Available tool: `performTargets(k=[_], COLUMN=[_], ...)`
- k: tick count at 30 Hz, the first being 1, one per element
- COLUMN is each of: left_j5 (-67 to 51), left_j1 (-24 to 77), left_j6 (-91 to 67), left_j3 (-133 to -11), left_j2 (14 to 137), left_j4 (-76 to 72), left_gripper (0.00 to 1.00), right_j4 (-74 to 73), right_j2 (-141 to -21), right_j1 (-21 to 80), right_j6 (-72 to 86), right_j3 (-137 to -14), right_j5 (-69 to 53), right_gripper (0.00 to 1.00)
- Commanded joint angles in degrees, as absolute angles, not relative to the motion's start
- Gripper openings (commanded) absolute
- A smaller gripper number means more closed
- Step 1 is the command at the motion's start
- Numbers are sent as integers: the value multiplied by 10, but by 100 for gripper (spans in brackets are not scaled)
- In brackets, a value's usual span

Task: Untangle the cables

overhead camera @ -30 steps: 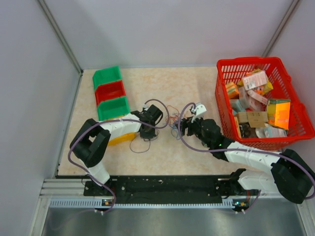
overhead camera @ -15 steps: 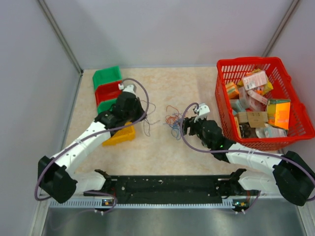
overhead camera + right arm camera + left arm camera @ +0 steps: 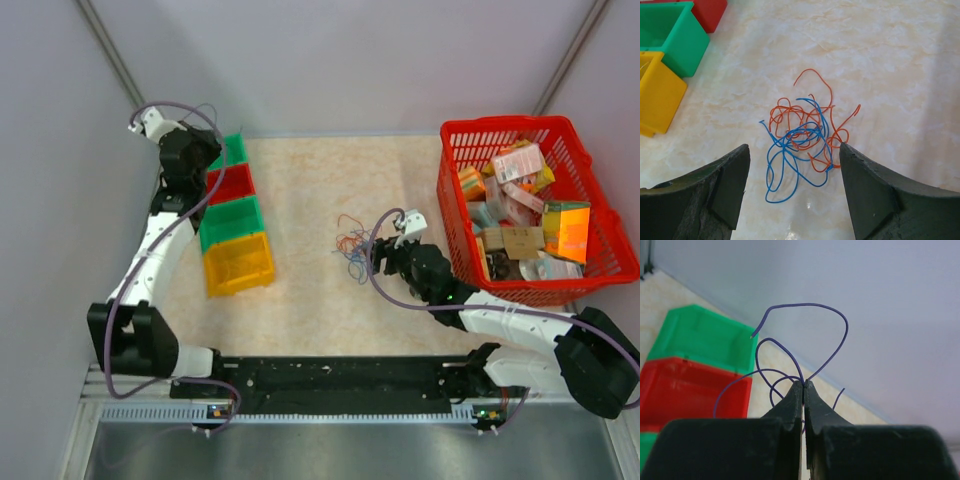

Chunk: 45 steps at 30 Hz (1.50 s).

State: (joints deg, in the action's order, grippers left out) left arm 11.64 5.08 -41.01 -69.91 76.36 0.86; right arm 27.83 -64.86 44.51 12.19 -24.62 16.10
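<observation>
A tangle of thin blue and orange cables [image 3: 802,135] lies on the marble table; it also shows in the top view [image 3: 350,248]. My right gripper [image 3: 794,172] is open well above the table, its fingers either side of the tangle's near edge. In the top view the right gripper [image 3: 378,258] sits right of the tangle. My left gripper [image 3: 803,385] is shut on a thin purple cable [image 3: 805,322] whose loops curl up from the fingertips. In the top view the left gripper [image 3: 190,150] is raised at the far left, above the bins.
A row of bins stands at the left: green [image 3: 232,150], red [image 3: 230,184], green [image 3: 232,221] and yellow [image 3: 240,262]. A red basket [image 3: 575,150] full of packets stands at the right. Grey walls close in the table at the back and left.
My left arm swung up and back to the far left corner with the purple cable, away from the tangle. My right gripper stays by the tangle.
</observation>
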Motion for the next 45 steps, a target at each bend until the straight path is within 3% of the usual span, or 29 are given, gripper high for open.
performTargets(k=[1,5,15,18,29,31,37,45], left_j5=[177,149,140,171,105,103,89,27], left_j1=[25,4,-51,-53,-61,-62,-63,-62], left_j6=[-381,-371,-482,-536,-562,-558,-549,-560], left_j3=[-708,-767,-829,-883,-1036,-1041,-1043,-971], left_j2=[860,968,1113,1130,1217,1216,1195,1098], left_j4=[-227,-303,-266,-106,153,157,170,164], left_gripper=[0,0,0,0,0,7,54,64], right_j4=[296,296,300,298,293,292,288,282], right_j2=[-633,-636,-648,-649,-646,-647,-656,-660], right_j1=[449,448,449,449,449,449,450,448], right_j6=[127,124,127,128,130,129,129,127], right_j3=[-242,-243,-245,-249,-250,-251,-256,-263], right_j5=[170,171,164,162,159,161,159,155], right_gripper=[71,71,71,71,71,71,71,71])
